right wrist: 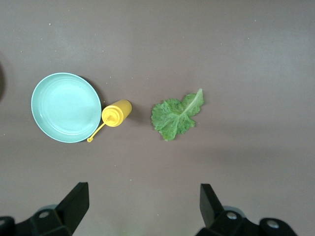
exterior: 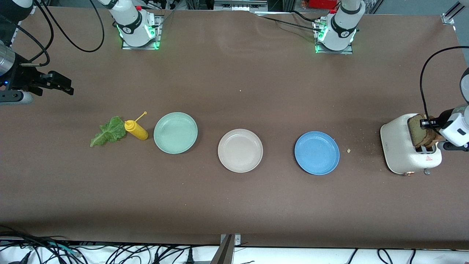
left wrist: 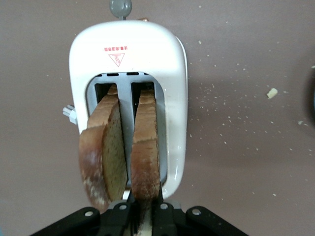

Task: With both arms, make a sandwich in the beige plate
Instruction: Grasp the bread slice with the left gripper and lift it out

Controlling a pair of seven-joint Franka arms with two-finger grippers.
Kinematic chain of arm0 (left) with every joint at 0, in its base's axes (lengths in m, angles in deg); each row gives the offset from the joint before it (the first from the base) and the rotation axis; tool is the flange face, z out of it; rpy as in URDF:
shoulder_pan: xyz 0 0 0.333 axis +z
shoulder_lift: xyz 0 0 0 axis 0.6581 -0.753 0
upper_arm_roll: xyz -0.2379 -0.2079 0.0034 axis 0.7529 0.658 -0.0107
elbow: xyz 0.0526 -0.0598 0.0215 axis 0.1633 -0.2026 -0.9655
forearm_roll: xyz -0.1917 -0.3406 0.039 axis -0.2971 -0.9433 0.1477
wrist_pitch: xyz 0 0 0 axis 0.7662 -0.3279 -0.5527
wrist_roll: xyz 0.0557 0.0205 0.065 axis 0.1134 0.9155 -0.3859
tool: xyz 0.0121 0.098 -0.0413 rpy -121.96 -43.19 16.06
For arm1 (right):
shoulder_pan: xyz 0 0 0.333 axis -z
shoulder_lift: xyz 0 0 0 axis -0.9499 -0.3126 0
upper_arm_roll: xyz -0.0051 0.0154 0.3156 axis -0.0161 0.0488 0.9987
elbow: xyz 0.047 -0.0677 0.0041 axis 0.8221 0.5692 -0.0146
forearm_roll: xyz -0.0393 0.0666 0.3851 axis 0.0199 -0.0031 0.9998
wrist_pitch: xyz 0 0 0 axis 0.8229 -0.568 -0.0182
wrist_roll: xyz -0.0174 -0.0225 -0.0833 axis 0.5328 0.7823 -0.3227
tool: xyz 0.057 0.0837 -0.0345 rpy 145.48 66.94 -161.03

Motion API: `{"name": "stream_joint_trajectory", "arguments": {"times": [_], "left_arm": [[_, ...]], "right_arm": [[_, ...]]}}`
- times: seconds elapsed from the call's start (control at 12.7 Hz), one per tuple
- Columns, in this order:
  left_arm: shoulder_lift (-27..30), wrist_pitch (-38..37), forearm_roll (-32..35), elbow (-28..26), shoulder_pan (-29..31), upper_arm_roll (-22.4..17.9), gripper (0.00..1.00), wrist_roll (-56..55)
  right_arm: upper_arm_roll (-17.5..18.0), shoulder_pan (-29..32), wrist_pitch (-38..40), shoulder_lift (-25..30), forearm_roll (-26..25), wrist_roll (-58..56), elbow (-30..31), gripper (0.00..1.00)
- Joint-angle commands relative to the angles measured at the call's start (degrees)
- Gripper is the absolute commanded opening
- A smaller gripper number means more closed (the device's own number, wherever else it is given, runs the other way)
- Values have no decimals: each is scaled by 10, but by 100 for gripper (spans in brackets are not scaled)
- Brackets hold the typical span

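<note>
The right gripper (exterior: pixel 55 83) waits wide open at the right arm's table edge. The beige plate (exterior: pixel 240 150) lies mid-table, empty. At the left arm's edge, the left gripper (left wrist: pixel 142 216) seemingly pinches one bread slice (left wrist: pixel 145 147) upright in the toaster (exterior: pixel 399 146).

Three plates sit on the table: one mint-green plate (exterior: pixel 175 132), one beige plate (exterior: pixel 240 150) and one blue plate (exterior: pixel 317 152). There is one lettuce leaf (exterior: pixel 109 131), one yellow squeeze bottle (exterior: pixel 136 129) and one white toaster (exterior: pixel 407 149). Two bread slices (left wrist: pixel 104 158) (left wrist: pixel 146 147) stand in the toaster's slots. Two arms with two grippers are in view.
</note>
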Motion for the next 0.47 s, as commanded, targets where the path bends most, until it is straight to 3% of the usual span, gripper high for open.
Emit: {"name": "stream_joint_trajectory", "arguments": {"times": [0.0, 0.39], "left_arm": [[12, -90, 20, 74, -13, 26, 0, 3], [9, -138, -19, 111, -16, 139, 0, -1]], "right_arm": [[0, 0, 10, -3, 1, 4, -11, 100], [0, 0, 10, -3, 1, 4, -11, 100]]}}
